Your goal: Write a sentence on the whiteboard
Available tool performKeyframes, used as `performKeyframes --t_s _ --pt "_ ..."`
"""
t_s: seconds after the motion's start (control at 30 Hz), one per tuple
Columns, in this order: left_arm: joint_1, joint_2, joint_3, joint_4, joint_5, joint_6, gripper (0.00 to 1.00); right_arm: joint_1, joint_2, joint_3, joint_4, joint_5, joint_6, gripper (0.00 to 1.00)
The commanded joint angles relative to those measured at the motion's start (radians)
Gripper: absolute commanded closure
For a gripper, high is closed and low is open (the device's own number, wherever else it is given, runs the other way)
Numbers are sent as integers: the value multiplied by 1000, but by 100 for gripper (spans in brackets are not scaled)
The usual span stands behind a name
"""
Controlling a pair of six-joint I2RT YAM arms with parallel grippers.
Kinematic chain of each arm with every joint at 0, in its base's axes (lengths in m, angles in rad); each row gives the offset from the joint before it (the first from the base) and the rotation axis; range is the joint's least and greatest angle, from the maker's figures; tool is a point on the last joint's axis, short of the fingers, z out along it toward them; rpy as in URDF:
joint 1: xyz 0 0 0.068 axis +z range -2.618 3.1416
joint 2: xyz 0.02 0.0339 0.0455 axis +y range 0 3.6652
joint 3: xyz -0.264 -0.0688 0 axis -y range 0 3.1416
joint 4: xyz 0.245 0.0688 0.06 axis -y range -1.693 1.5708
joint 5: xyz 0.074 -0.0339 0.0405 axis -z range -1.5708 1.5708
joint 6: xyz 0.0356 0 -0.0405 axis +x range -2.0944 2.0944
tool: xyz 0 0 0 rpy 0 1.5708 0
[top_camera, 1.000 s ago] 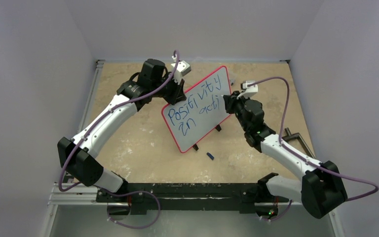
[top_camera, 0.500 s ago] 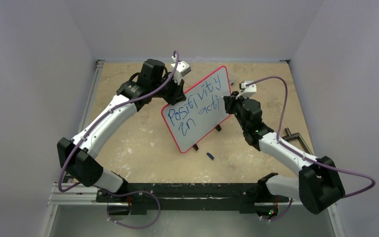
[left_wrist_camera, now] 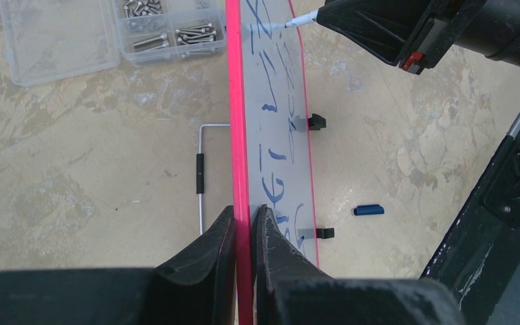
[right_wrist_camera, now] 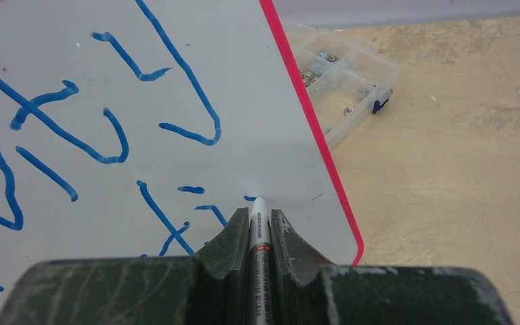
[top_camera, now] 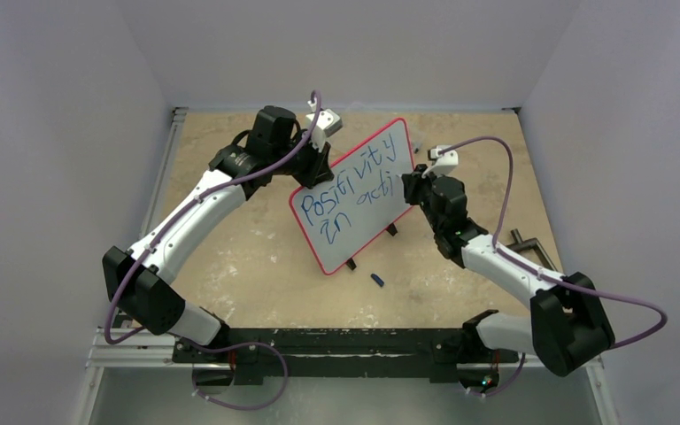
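Glossy white whiteboard [top_camera: 354, 197] with a thin red frame and rounded corners, upright near the middle of the table [top_camera: 257, 257], propped on two small black feet [left_wrist_camera: 317, 122] along its lower edge and set at a slant between the two arms. Marked with two lines of blue handwriting, roughly "Positivity" above "in acti". Pinched at the top edge near its left corner by the left gripper [left_wrist_camera: 245, 217], fingers [left_wrist_camera: 210, 250] closed on either side of the red frame, one on the back and one on the written face. Faced on the written side by the right gripper [right_wrist_camera: 259, 215], clamped around a white marker [right_wrist_camera: 258, 233], tip against the white surface just right of the last blue stroke, near the right-hand frame. Behind the board, a clear box of screws [left_wrist_camera: 169, 30]; in front and apart from it, a small blue cap [top_camera: 377, 279] on the table.
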Motion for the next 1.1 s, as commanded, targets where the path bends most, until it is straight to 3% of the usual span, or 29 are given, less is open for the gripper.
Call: performKeyframes --t_s 0.0,0.53,1.07 --pt "-10 -2 -25 -84 -28 113 100 -5 8 34 48 -21 -8 100" --pt "-10 -3 -25 -85 -27 112 100 -5 -17 5 69 -146 -20 100" --pt "-11 -3 -25 -84 -29 113 100 -5 -16 -56 44 -149 -15 100"
